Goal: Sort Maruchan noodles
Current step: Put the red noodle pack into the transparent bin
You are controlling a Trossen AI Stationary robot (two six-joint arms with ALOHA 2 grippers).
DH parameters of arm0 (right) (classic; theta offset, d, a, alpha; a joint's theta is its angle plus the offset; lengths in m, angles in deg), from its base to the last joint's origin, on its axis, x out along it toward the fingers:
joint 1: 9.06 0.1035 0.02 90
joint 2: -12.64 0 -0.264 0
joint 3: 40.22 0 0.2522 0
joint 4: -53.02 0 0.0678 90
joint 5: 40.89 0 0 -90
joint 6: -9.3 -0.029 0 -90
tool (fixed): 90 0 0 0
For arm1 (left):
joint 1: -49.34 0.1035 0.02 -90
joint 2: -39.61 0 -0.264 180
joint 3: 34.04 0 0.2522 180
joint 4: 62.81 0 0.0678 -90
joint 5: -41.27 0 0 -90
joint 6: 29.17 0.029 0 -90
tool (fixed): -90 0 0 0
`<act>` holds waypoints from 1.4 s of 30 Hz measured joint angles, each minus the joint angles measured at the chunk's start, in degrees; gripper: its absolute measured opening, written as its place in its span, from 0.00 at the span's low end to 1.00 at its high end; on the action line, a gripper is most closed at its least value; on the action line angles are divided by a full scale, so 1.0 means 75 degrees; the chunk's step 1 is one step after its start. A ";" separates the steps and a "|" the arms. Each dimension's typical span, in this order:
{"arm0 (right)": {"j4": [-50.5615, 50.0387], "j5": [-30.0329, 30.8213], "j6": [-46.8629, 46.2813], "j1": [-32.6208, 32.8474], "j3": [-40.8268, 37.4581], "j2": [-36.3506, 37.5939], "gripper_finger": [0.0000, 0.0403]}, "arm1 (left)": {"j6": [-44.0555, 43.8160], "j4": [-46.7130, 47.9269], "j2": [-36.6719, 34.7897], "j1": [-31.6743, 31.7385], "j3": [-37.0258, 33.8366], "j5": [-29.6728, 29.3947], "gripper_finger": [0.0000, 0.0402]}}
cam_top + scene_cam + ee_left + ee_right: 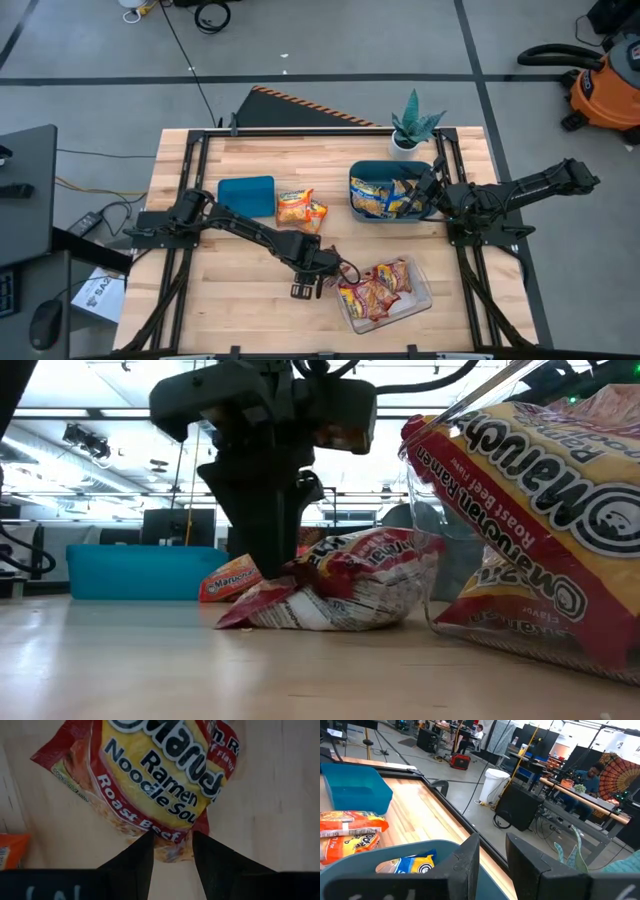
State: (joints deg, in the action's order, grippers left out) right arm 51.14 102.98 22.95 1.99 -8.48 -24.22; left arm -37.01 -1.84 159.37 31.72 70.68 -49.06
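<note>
A red-and-yellow Maruchan packet (pixel 160 775) lies on the wooden table, crumpled in the low view (pixel 350 585). My left gripper (pixel 172 842) stands over its near end (pixel 270 565), part open around it; in the high view the gripper (pixel 310 280) hides most of it. More red packets (pixel 380 285) fill the clear tray (pixel 425 295). Blue-and-yellow packets (pixel 385 198) sit in the right teal bin (pixel 390 165). My right gripper (pixel 428 183) hovers open at that bin's right rim (pixel 492 852), holding nothing. My left gripper has the red packet's end edge (pixel 170 837) between its two parted fingers, coming from above and pointing down. The packet's underside rests on the table (pixel 320 625). Its body spreads away from the fingers toward the clear tray.
Two orange packets (pixel 300 208) lie on the table between the empty left teal bin (pixel 245 195) and the right bin. The clear tray's wall (pixel 420 510) stands just right of the crumpled packet. A potted plant (pixel 413 125) sits at the far edge.
</note>
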 joint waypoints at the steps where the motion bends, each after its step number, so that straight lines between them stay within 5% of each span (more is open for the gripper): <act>1: 0.0000 0.0000 0.0000 0.0000 0.0000 0.0000 0.25 | 0.0001 -0.0009 0.0000 0.0000 0.0000 -0.0018 0.35; 10: 0.0001 0.0001 0.0000 0.0000 0.0000 0.0002 0.25 | 0.0021 -0.0014 0.0000 0.0006 0.0000 -0.0529 0.31; 20: 0.0002 0.0000 0.0000 0.0000 0.0002 0.0001 0.25 | 0.0298 0.0123 -0.0096 0.0026 0.0003 -0.0552 0.02; 36: -0.0013 0.0001 0.0003 0.0000 0.0000 0.0000 0.25 | 0.0420 0.0836 -0.1624 0.0523 0.0533 -0.1226 0.02; 42: 0.0001 0.0006 0.0000 0.0000 0.0000 0.0001 0.25 | 0.1357 -0.1039 -0.1782 0.0535 0.0536 -0.1534 0.02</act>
State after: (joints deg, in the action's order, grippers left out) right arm 51.14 103.02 22.95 1.99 -8.48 -24.21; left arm -26.84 -9.63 146.01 35.73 74.70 -60.57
